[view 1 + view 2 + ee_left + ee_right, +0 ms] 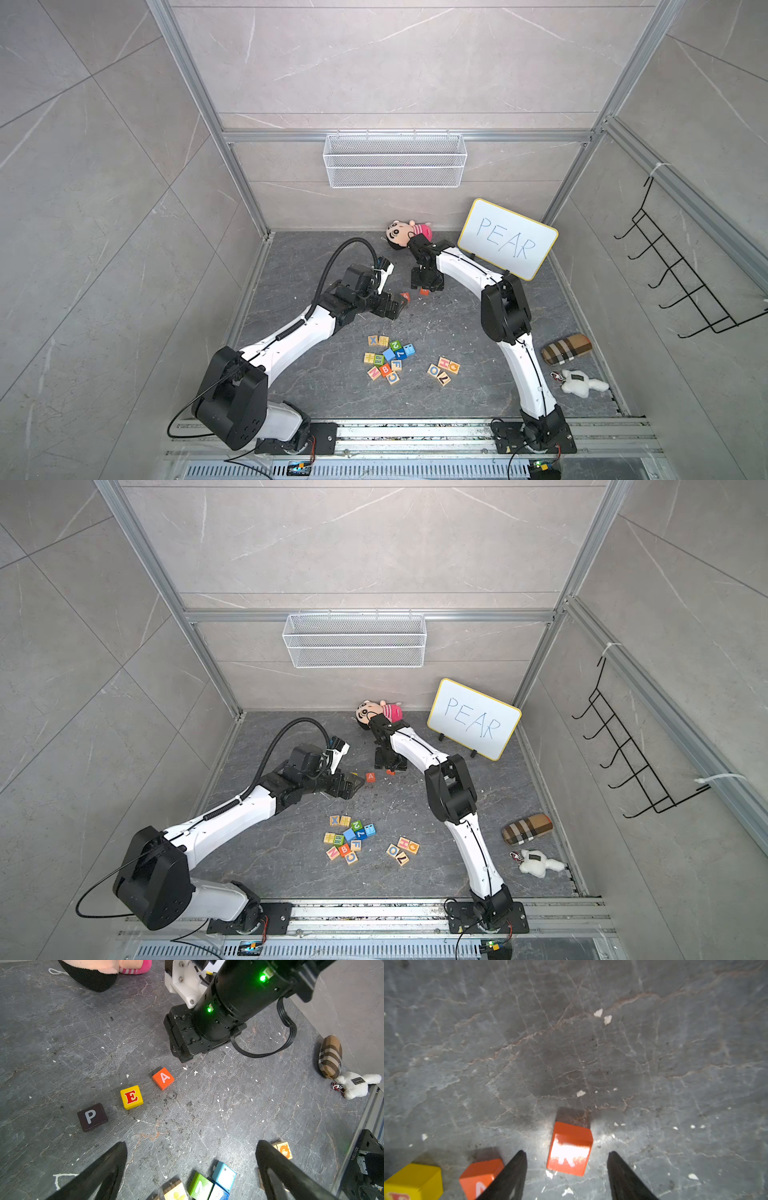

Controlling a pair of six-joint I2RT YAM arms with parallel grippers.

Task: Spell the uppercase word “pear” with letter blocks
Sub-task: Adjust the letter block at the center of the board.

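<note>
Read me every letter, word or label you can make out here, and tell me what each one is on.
"PEAR": handwritten on the whiteboard.
"P": black block.
"E": yellow block.
"A": orange block.
Washed out by glare, probably "R": red block.
"X", "N", "Z", "F", "B", "O", "H", "7": loose cubes.
Too small to read: white plush's tag.

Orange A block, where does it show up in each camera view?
In both top views: orange A block mid-floor, beside the red R block.
Left wrist: A block mid-frame, next to the yellow E block.
Right wrist: A block at the frame edge, partly behind a finger.
Shared landmark: right gripper, close by in all four.
</note>
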